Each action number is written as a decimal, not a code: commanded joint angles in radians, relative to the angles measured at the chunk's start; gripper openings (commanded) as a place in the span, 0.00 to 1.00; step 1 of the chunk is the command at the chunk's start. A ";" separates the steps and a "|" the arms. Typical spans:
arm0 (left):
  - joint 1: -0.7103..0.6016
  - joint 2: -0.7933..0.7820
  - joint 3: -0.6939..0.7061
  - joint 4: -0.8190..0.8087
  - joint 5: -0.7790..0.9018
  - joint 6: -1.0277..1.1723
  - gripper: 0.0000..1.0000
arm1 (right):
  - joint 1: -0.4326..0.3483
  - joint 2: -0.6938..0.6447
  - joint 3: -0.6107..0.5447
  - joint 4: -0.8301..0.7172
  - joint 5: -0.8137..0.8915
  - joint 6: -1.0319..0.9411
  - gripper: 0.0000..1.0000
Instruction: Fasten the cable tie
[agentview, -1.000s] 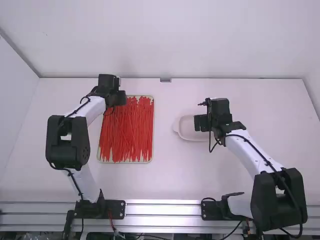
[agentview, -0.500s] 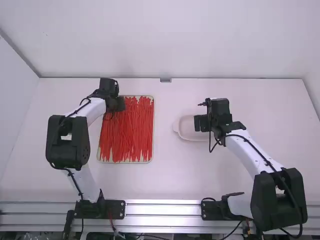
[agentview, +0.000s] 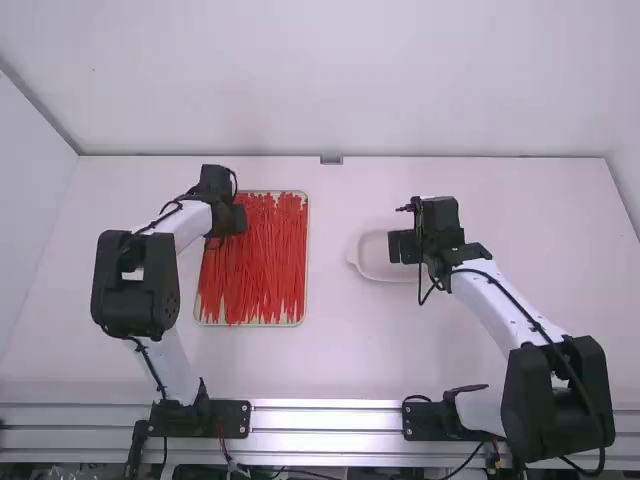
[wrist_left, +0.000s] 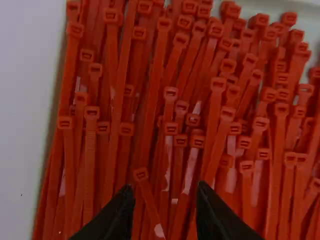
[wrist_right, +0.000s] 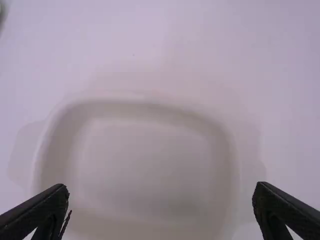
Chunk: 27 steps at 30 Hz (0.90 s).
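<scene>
The left claw (wrist_left: 162, 217) is low over the pile of red cable ties (wrist_left: 200, 100). Its two black fingers (wrist_left: 120, 212) are narrowly parted, and a few ties run through the gap. One tie (wrist_left: 145, 192) lies between the fingers with its square head just ahead of the tips. Whether the fingers press on any tie cannot be told.

The ties lie roughly parallel, their long axes leading away from this claw and their heads on the far ends. In the high view they fill a shallow tray (agentview: 250, 323) on the table (agentview: 120, 200), running along its longer side.

The right claw (wrist_right: 160, 220) is spread wide and holds nothing. It hangs directly above a white dish (wrist_right: 145, 150), well apart from the ties.
</scene>
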 joint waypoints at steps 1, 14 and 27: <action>0.026 0.019 -0.037 0.020 -0.007 -0.014 0.33 | 0.002 0.003 0.029 -0.003 0.005 0.003 0.98; 0.038 0.028 -0.056 0.105 0.003 -0.033 0.33 | 0.002 0.003 0.029 0.004 -0.017 0.003 0.98; 0.035 0.093 -0.042 0.129 0.023 -0.048 0.29 | 0.002 0.003 0.029 0.002 -0.017 0.003 0.98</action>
